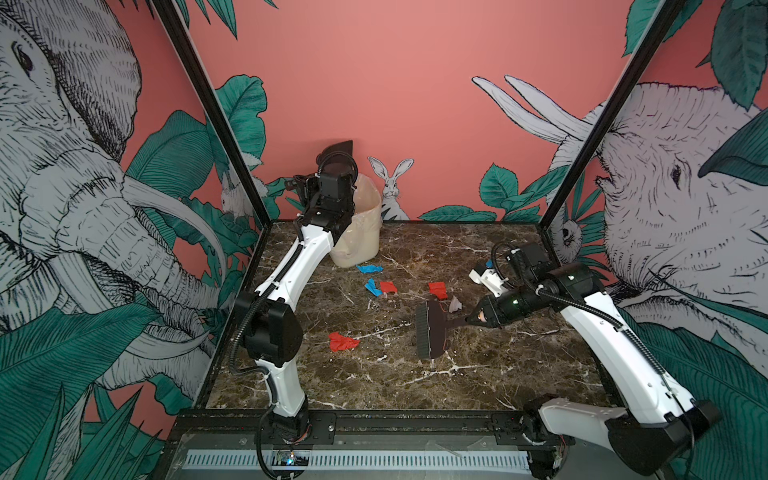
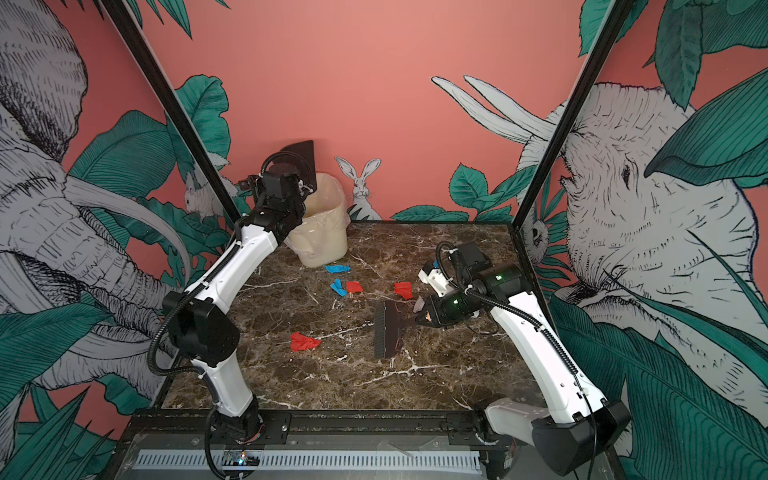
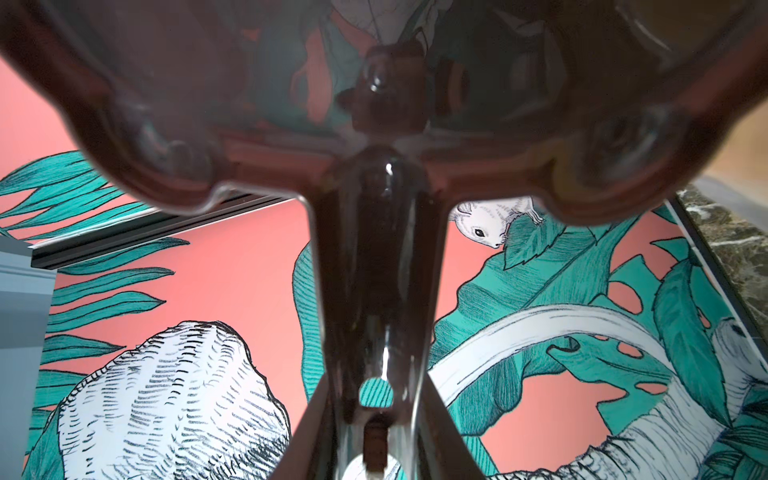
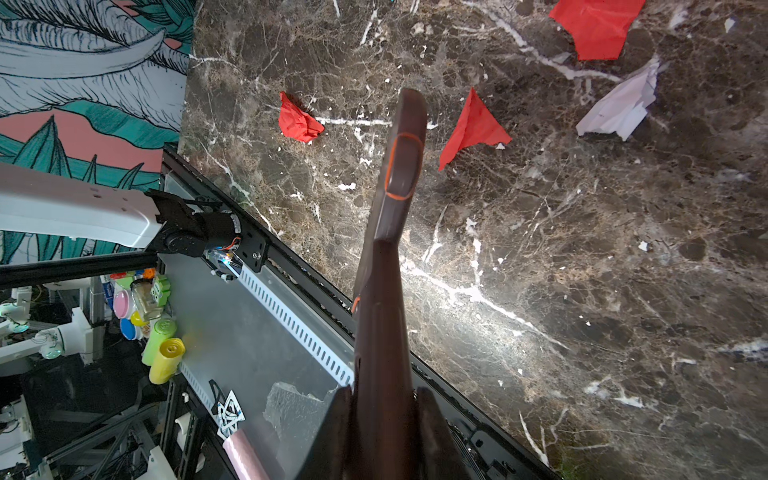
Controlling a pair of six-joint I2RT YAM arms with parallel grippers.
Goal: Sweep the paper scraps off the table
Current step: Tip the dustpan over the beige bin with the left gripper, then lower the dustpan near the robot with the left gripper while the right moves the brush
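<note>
Several red, blue and white paper scraps lie on the marble table [image 1: 374, 386]: a crumpled red one [image 1: 341, 341] [image 4: 299, 120], two red ones [image 1: 387, 286] [image 1: 437, 289], blue ones [image 1: 369, 269] [image 1: 372, 287] and a white one [image 1: 455, 304] [image 4: 619, 108]. My right gripper [image 1: 473, 318] [image 4: 382, 415] is shut on the handle of a dark brush [image 1: 430, 330] [image 2: 386, 330], which is held low over the table between the scraps. My left gripper [image 3: 376, 436] is shut on the handle of a dark dustpan [image 1: 338, 151] [image 3: 374, 104], raised on end above the bin.
A cream plastic-lined bin [image 1: 361, 245] [image 2: 320, 245] stands at the table's back left, partly behind the left arm. Another blue scrap [image 1: 489, 263] shows behind the right arm. Patterned walls close in three sides; a black frame edges the front.
</note>
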